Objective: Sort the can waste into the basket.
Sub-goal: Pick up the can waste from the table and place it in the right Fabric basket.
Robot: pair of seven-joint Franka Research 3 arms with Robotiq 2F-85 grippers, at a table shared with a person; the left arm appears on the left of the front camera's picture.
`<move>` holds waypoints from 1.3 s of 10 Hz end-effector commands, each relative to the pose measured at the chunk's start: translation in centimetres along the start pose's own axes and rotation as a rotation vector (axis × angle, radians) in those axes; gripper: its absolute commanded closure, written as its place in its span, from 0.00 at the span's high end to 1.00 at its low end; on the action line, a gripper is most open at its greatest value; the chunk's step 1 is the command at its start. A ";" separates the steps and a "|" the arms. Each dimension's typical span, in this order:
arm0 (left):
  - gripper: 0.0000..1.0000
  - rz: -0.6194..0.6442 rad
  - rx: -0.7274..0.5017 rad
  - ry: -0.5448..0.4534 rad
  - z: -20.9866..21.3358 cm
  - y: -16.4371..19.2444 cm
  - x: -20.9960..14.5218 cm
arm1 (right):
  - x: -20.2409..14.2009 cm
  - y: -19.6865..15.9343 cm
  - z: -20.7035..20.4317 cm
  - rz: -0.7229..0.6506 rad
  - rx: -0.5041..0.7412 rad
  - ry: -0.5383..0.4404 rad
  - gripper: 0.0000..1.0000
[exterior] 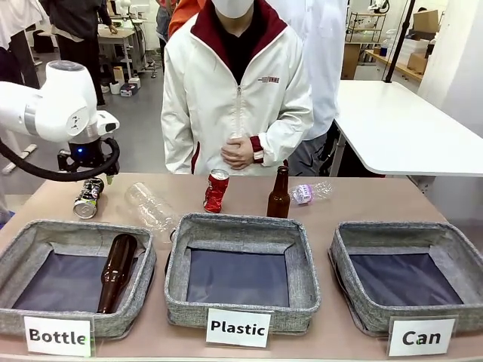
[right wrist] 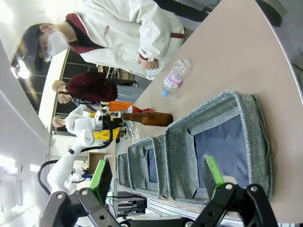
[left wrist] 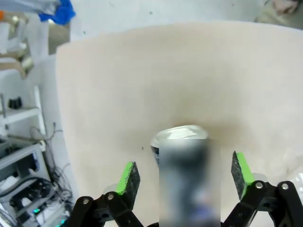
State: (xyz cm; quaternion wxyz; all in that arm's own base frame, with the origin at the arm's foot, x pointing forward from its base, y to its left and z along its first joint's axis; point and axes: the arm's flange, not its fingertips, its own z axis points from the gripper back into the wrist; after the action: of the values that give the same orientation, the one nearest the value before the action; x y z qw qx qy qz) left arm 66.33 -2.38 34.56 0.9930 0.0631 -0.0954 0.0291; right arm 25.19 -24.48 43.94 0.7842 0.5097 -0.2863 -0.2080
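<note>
Front view: three grey baskets in a row along the near edge of the table (exterior: 362, 204): Bottle basket (exterior: 45, 234), Plastic basket (exterior: 234, 225), Can basket (exterior: 400, 230), robot's left to right.
Can basket: far right, white "Can" label on its front, blue lining in full sight.
dark can (exterior: 88, 198): on the table at the far left, behind the Bottle basket, lying on its side; well apart from the Can basket.
red can (exterior: 216, 190): crushed, standing behind the Plastic basket, just left of the upright brown bottle (exterior: 278, 194).
left gripper (left wrist: 183, 163): right over the dark can, jaws wide apart; left wrist view has the can between the green pads (left wrist: 128, 177) with a gap on each side, no contact visible.
right gripper (right wrist: 156, 172): jaws apart, unloaded; right wrist view looks onto the Can basket.
other waste: lying brown bottle (exterior: 117, 271) inside the Bottle basket; clear bottle (exterior: 151, 205) on its side between the two cans; labelled clear bottle (exterior: 311, 193) lying right of the upright brown bottle.
person (exterior: 238, 83): at the far side, hands (exterior: 238, 153) clasped, off the table.
</note>
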 end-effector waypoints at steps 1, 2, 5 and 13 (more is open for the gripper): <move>1.00 0.070 -0.059 -0.013 -2.0 1.3 -1.0 | 0.2 0.0 0.0 0.026 0.025 -0.014 1.00; 1.00 0.074 -0.101 -0.017 -3.3 1.7 -1.3 | 0.2 0.0 0.0 0.026 0.025 -0.014 1.00; 1.00 0.084 -0.147 -0.037 -4.8 1.7 -1.6 | 0.2 0.0 0.0 0.026 0.025 -0.014 1.00; 0.00 0.059 -0.145 -0.052 -3.4 1.0 -1.7 | 0.2 0.0 0.0 0.026 0.025 -0.014 1.00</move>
State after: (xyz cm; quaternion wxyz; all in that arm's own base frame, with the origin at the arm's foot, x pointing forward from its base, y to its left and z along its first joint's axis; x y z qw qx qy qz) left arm 66.19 -1.24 30.68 0.9914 -0.0024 -0.1178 0.0569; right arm 25.19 -24.48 43.93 0.7842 0.5098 -0.2863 -0.2080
